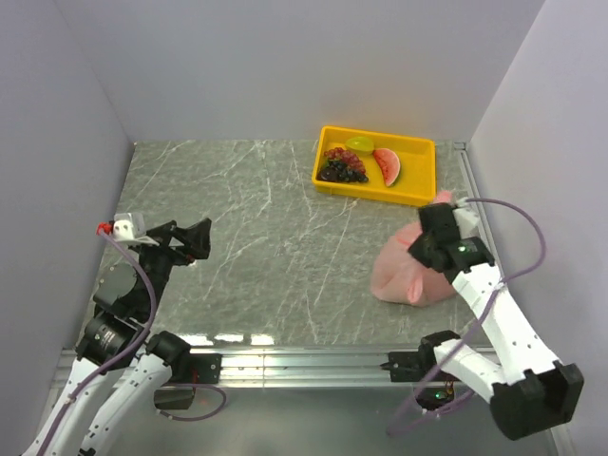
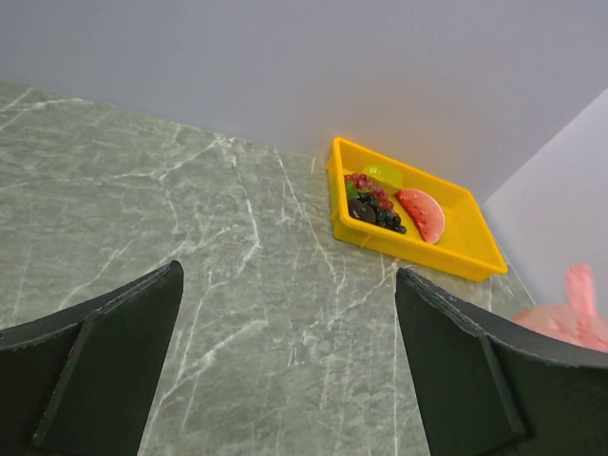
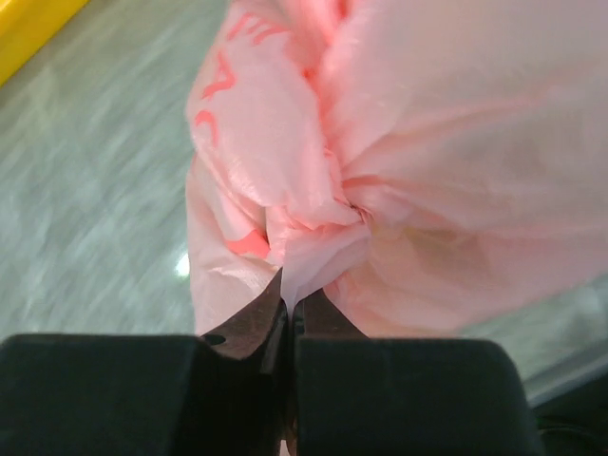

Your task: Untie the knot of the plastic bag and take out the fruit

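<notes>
The pink plastic bag (image 1: 404,275) lies crumpled on the marble table, at the right. In the right wrist view the plastic bag (image 3: 427,142) fills much of the frame and its knot (image 3: 356,204) is a twisted bunch at the centre. My right gripper (image 3: 292,302) is shut on a thin tail of pink plastic that runs out of the knot just below it. From above, the right gripper (image 1: 432,237) sits on top of the bag. My left gripper (image 1: 195,242) hovers open over bare table far to the left, with nothing between its fingers (image 2: 114,351). The bag's plastic hides any fruit inside.
A yellow tray (image 1: 418,147) stands at the back right, just beyond the bag, holding a watermelon slice (image 1: 387,165), a dark grape bunch (image 1: 342,168) and a green-yellow piece (image 1: 359,143). Grey walls close in the table on three sides.
</notes>
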